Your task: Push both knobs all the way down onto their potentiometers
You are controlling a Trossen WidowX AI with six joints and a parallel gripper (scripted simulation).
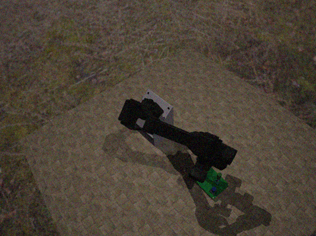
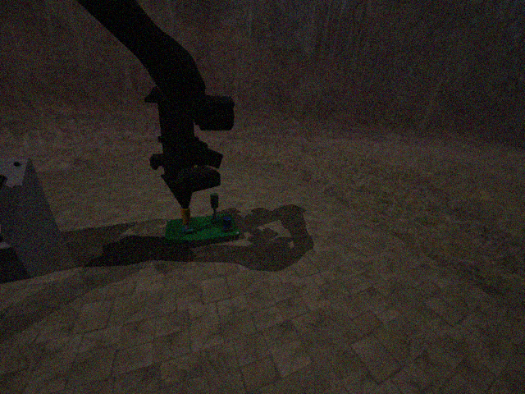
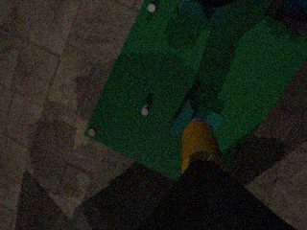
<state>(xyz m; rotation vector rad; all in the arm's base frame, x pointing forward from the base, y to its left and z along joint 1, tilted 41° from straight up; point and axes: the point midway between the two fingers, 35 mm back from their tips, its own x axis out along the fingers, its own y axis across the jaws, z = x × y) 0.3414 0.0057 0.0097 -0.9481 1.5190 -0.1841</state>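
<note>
The green circuit board (image 1: pixel 208 187) (image 2: pixel 203 234) (image 3: pixel 259 72) stands on the table under my arm. An orange knob (image 2: pixel 184 215) (image 3: pixel 199 139) is upright over a blue potentiometer (image 3: pixel 184 119); a little pale shaft seems to show below it in the exterior view. My gripper (image 2: pixel 184 206) (image 3: pixel 201 171) is shut with nothing between its fingers. Its tips are right at the orange knob's top; whether they touch cannot be told. A dark green knob (image 1: pixel 218 176) (image 2: pixel 214 199) stands high on its shaft, with a clear length of shaft below it.
A low blue part (image 1: pixel 213 189) (image 2: pixel 227 222) sits on the board near the green knob. The grey arm mount (image 1: pixel 157 99) (image 2: pixel 31 229) stands on the table beyond the board's near end. The arm's shadow falls across the board and table.
</note>
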